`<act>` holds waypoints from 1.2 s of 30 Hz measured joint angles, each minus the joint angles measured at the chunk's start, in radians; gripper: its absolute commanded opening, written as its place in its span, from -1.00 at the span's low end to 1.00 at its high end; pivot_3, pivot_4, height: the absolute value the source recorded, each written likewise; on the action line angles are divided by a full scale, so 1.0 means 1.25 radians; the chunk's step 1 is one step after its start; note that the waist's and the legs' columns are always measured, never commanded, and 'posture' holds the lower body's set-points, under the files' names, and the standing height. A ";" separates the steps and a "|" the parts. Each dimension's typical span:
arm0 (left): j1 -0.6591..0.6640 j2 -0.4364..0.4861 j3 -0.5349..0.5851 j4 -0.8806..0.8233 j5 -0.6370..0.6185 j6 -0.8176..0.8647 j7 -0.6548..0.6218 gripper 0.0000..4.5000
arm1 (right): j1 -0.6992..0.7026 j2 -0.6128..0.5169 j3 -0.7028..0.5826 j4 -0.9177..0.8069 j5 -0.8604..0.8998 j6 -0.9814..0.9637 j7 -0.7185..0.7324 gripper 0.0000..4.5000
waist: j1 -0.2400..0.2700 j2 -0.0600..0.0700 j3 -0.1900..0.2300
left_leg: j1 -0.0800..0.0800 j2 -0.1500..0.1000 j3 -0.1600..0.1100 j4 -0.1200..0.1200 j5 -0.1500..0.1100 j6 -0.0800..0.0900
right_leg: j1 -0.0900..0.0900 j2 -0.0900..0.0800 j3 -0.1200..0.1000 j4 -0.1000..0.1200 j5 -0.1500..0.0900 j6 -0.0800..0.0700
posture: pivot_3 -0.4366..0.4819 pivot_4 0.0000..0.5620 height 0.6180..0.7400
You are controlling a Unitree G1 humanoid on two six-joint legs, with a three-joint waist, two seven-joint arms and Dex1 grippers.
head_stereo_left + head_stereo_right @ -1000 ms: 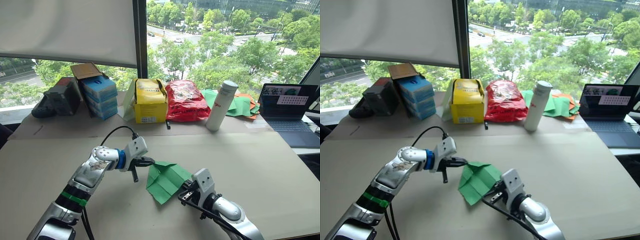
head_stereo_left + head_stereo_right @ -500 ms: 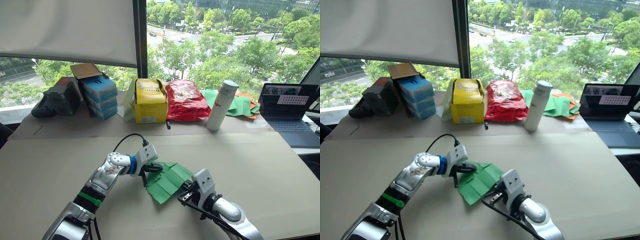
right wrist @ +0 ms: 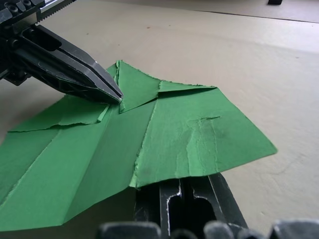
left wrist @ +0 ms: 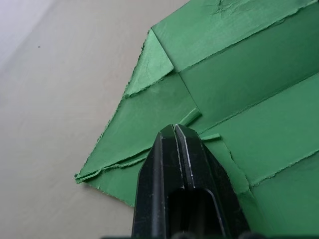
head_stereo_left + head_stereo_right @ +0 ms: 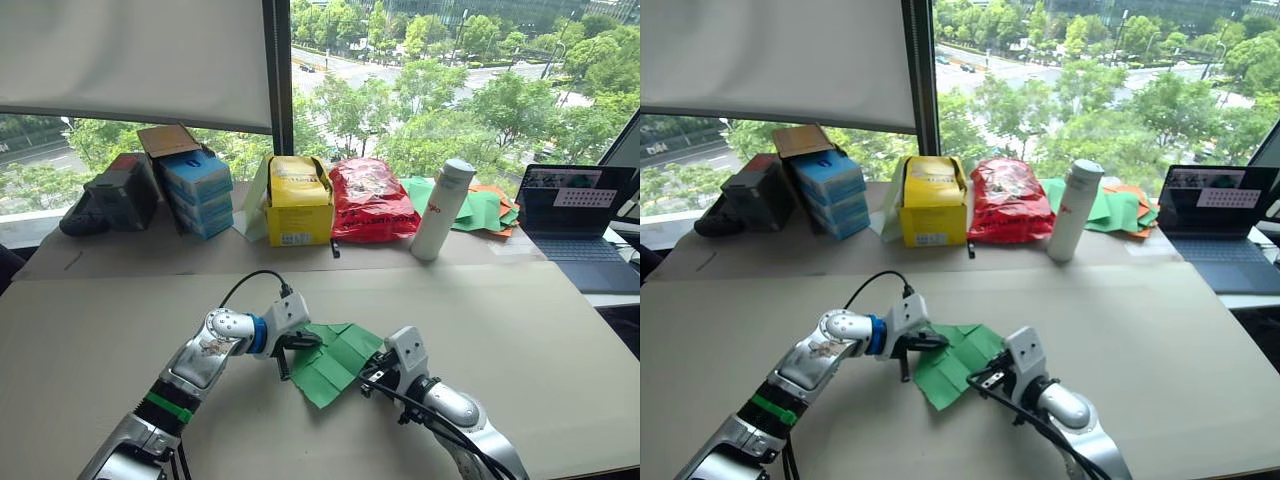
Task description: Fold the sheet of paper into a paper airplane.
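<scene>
The sheet of paper (image 5: 336, 362) is bright green, partly folded with creases, and lies on the beige table (image 5: 530, 330) in front of me. My left gripper (image 5: 303, 341) is shut, and its joined tips (image 4: 175, 128) press down on the paper near a small folded corner flap. In the right wrist view the left gripper (image 3: 116, 95) rests on the paper (image 3: 194, 134). My right gripper (image 5: 371, 376) sits at the paper's near right edge. Its fingers (image 3: 172, 196) look closed together, with their tips under that slightly raised edge.
Along the window stand a black case (image 5: 110, 198), blue boxes (image 5: 200, 190), a yellow box (image 5: 300, 202), a red bag (image 5: 372, 200), a white bottle (image 5: 443, 210) and a pile of green and orange sheets (image 5: 486, 212). A laptop (image 5: 578, 228) sits at the far right.
My left gripper has moved from the paper's far left corner onto the paper, pressing the raised flap flat. The right gripper has stayed at the near right edge.
</scene>
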 measured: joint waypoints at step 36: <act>0.090 0.085 0.176 -0.183 -0.131 0.147 0.018 -0.99 | -0.076 -0.049 0.154 0.043 -0.068 -0.052 0.125 -1.00 | -0.002 0.000 0.000 | 0.000 0.000 -0.001 0.000 0.001 -0.003 | 0.000 -0.001 0.000 0.001 0.000 0.000 | -0.05 -0.47 1.00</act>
